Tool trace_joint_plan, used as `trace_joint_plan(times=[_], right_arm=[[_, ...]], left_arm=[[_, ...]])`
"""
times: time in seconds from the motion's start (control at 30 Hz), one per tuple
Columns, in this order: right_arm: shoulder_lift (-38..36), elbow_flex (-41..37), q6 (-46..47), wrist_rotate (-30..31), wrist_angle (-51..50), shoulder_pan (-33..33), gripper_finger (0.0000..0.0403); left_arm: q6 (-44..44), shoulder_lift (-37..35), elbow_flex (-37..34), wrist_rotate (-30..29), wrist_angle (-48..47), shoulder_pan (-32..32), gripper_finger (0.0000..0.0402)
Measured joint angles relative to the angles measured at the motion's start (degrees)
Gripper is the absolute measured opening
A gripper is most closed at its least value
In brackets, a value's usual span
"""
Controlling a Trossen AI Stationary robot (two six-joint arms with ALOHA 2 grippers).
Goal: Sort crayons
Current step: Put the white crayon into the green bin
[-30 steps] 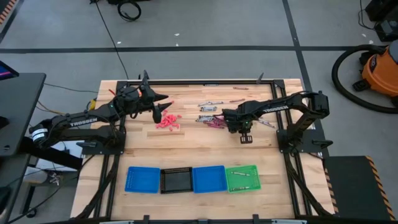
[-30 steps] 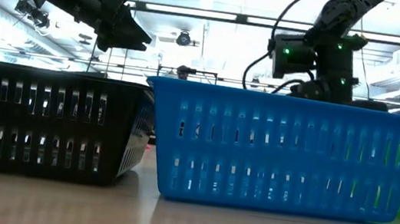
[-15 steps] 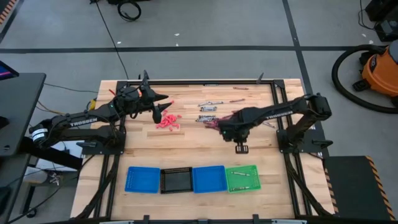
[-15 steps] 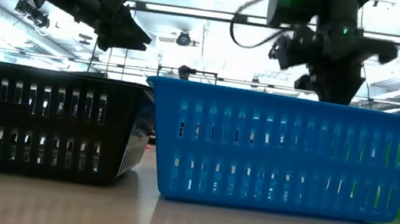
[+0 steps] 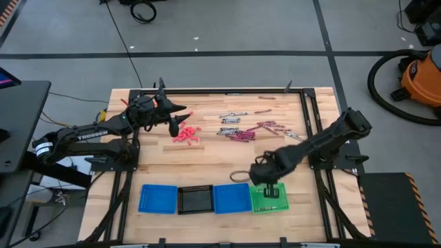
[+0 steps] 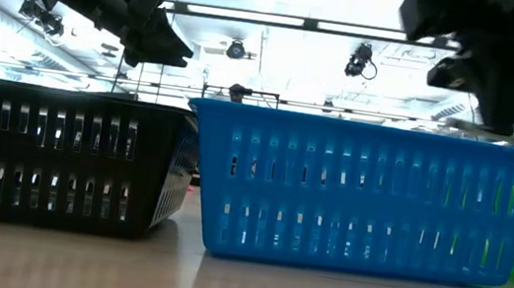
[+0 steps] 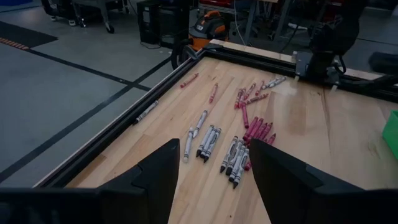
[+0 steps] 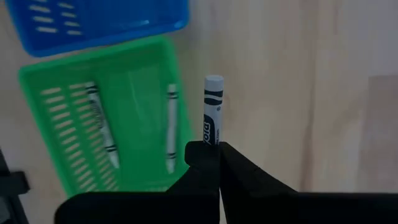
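Wooden table [image 5: 207, 155], right gripper [image 8: 211, 149] clamped on grey crayon [image 8: 212, 109] beside green tray [image 8: 130, 99]; left gripper [image 7: 211, 162] parted, empty.

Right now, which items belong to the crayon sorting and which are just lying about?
Job: grey crayon held by right end effector; green tray holding two grey crayons; loose crayons; blue trays; black tray.
Bystanders: orange vacuum; floor cable.

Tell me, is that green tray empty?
No. The green tray holds two grey crayons; the right gripper grips another one beside it.
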Motion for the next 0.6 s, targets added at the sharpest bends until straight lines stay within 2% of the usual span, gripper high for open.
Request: trace_joint_plan(times=[0.3, 0.6], right_arm=[[-0.02, -1.29, 9.9, 5.21, 2.02, 8.91, 0.0007], [-0.02, -7.86, 14.16, 4.0, 11.59, 10.48, 0.0018]], left_arm=[[0.04, 0.0, 0.01, 0.0, 0.03, 0.0, 0.0205], [0.02, 0.0, 0.01, 0.0, 0.1, 0.0, 0.0205]])
